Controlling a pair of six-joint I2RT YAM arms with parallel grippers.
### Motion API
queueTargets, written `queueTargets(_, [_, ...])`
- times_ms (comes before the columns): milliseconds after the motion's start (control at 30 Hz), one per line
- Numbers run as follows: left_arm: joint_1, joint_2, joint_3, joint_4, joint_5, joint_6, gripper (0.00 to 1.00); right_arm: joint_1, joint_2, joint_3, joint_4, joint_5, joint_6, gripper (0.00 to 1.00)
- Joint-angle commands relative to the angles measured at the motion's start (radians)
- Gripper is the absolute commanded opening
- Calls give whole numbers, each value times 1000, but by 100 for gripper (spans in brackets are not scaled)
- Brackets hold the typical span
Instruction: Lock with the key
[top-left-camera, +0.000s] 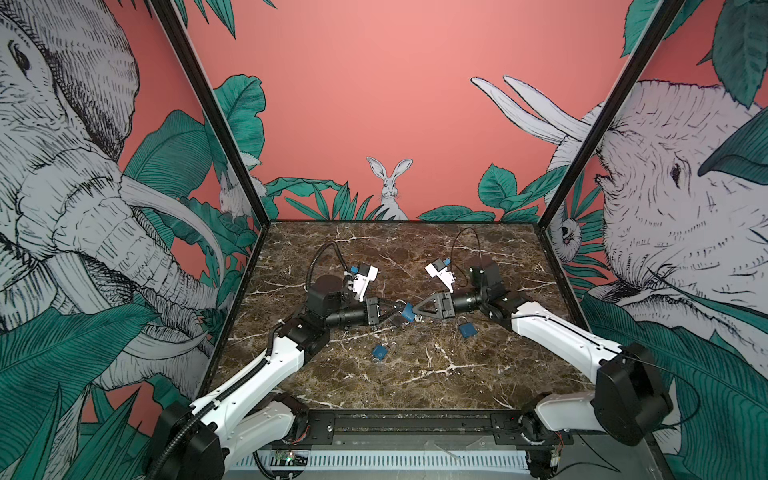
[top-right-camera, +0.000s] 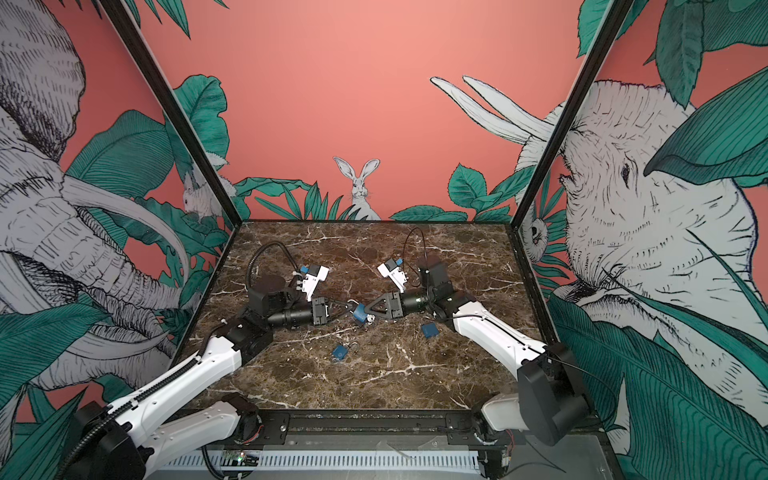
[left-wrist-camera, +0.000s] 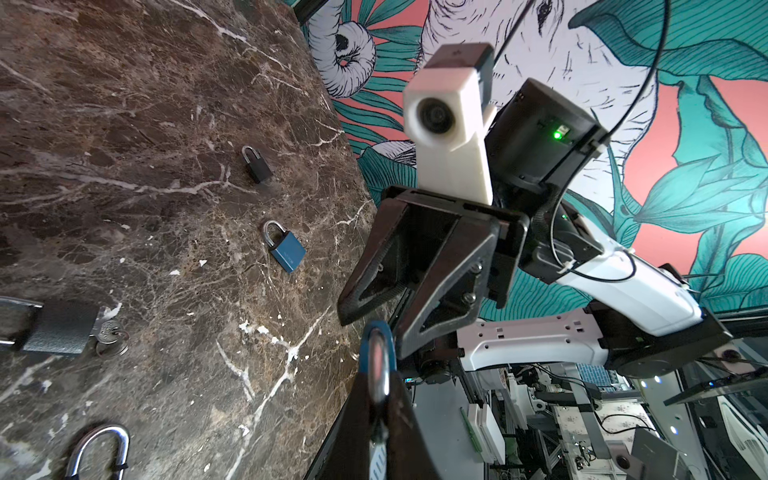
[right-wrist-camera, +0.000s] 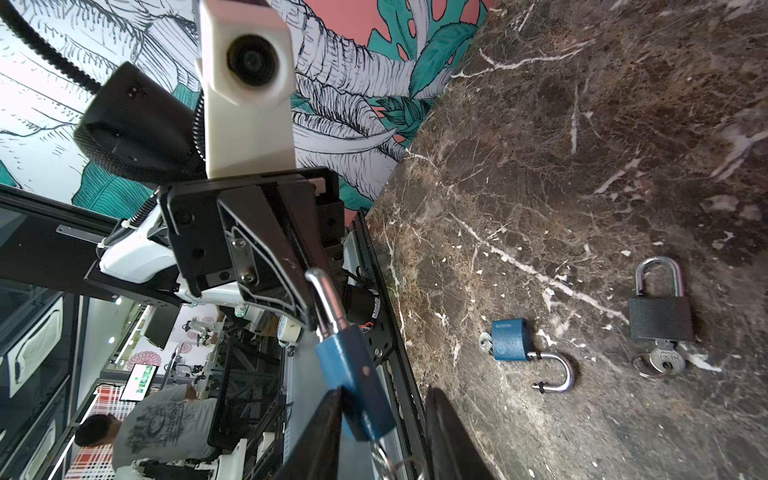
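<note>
Padlock (right-wrist-camera: 353, 374), its blue body grainy with paint and its steel shackle (right-wrist-camera: 328, 299) smooth and rounded, hangs in mid-air over the middle of the veined brown marble table (top-left-camera: 415, 374). The left gripper (right-wrist-camera: 309, 313) pinches the shackle between flat black fingers. The right gripper (right-wrist-camera: 384, 395) has its jaws parted on either side of the blue body, and a thin wire key ring (right-wrist-camera: 395, 461) dangles beneath. On the marble lie an open blue lock (right-wrist-camera: 511, 340) and a textured black lock (right-wrist-camera: 660, 318) with a round-headed key (right-wrist-camera: 663, 359).

Top views high, facing down over table (top-left-camera: 415, 374) (near-identical), wrist views close, facing each other
</note>
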Motion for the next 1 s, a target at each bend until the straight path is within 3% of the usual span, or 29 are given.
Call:
queueTargets(0, [6,-33,13,61,-1,-14,0,-4,-25,-14,108,-18,52,34])
queueTargets(500, [35,-50,21,83,-56,-41,0,-3,-41,-56,163,-37,89,34])
queueTargets(833, [35,-39,18,92,-41,-49,0,-1,-28,-47,211,-49,119,17])
queueTargets(967, [37,-40,13,96,-44,-50,0,-1,-22,-45,220,-53,129,4])
